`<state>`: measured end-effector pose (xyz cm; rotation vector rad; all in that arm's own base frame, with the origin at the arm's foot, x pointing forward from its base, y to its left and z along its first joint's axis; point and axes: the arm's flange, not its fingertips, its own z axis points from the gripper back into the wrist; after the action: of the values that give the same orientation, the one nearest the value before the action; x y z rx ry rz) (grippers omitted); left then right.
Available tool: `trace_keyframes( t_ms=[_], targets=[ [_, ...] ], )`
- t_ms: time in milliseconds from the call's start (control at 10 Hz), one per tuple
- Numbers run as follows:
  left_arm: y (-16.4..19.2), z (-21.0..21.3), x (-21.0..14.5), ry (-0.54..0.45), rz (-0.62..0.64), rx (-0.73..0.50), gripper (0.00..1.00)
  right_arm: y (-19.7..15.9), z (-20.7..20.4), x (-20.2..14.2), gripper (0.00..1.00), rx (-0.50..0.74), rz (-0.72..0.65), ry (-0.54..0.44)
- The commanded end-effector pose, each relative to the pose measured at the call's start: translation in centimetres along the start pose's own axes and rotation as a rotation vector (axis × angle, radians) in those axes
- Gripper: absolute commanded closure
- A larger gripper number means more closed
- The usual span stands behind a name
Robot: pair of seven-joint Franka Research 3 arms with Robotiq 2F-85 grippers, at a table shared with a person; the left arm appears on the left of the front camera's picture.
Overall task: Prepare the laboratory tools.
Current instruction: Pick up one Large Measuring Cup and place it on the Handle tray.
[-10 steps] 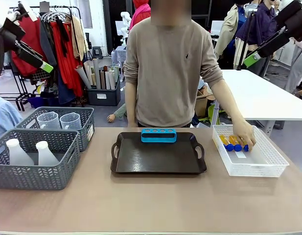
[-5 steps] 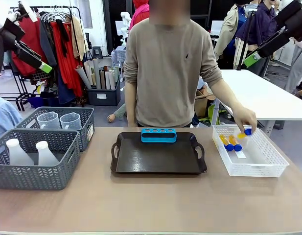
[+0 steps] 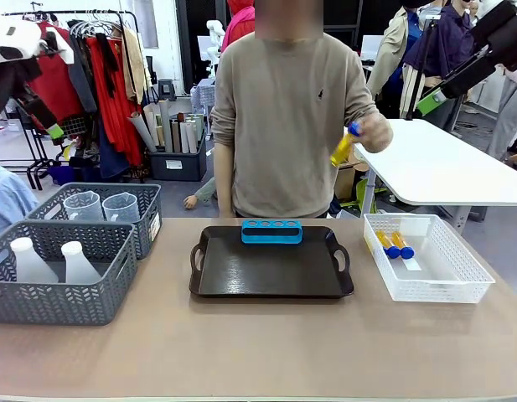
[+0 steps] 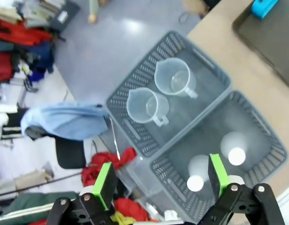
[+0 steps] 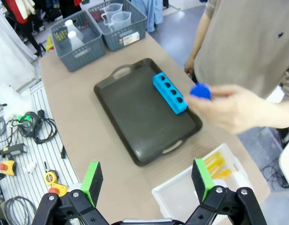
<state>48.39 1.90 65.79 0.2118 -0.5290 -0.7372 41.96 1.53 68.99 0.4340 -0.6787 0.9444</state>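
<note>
The person's hand (image 3: 374, 132) holds one yellow blue-capped tube (image 3: 344, 146) in the air above the table's right side; its blue cap (image 5: 200, 90) shows in the right wrist view. Two more tubes (image 3: 392, 244) lie in the white mesh basket (image 3: 459, 289). A blue rack (image 3: 271, 231) stands at the far edge of the black tray (image 3: 266, 272). Two clear beakers (image 4: 160, 93) and two white flasks (image 4: 214, 161) sit in grey baskets (image 3: 57, 306). My left gripper (image 4: 161, 180) hangs open high above those baskets. My right gripper (image 5: 146, 179) is open, high over the table's right.
The grey baskets (image 4: 135, 136) stand side by side at the table's left edge, with floor beyond. Bare table runs along the near side in front of the tray (image 5: 135, 117). A white table (image 3: 459, 167) stands behind the person's arm.
The person's hand took one tube out of the white mesh basket and raised it to chest height. My left arm shifted slightly at the upper left.
</note>
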Motion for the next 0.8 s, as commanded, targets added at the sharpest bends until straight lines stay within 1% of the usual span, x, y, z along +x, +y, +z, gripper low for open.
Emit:
trace_keyframes(
  t_ms=[0, 100, 200, 300, 500, 600, 700],
  targets=[
    [0.2, -1.6, 0.6, 0.094, 0.073, -0.020, 0.00, 0.1, 0.0, 0.1, 0.00, 0.002, 0.003, -0.002],
    [0.1, -2.7, 0.4, 0.076, 0.090, -0.064, 0.00, 0.1, 0.0, 0.1, 0.00, 0.002, 0.003, -0.002],
    [-0.3, -1.9, 0.5, 0.018, 0.077, -0.133, 0.00, 0.1, 0.0, 0.1, 0.00, 0.002, 0.003, -0.002],
    [0.0, -2.8, 0.0, 0.075, 0.054, -0.034, 0.00, 0.1, 0.0, 0.1, 0.00, 0.002, 0.003, -0.002],
    [0.0, -2.8, 0.0, 0.075, 0.054, -0.034, 0.00, 0.1, 0.0, 0.1, 0.00, 0.002, 0.003, -0.002],
    [-0.4, -3.4, 0.2, 0.070, 0.066, -0.066, 0.00, 0.1, 0.0, 0.1, 0.00, 0.002, 0.003, -0.002],
    [0.0, -6.3, 0.8, 0.180, 0.055, -0.098, 0.00, 0.1, 0.0, 0.1, 0.00, 0.002, 0.003, -0.002]
  ],
)
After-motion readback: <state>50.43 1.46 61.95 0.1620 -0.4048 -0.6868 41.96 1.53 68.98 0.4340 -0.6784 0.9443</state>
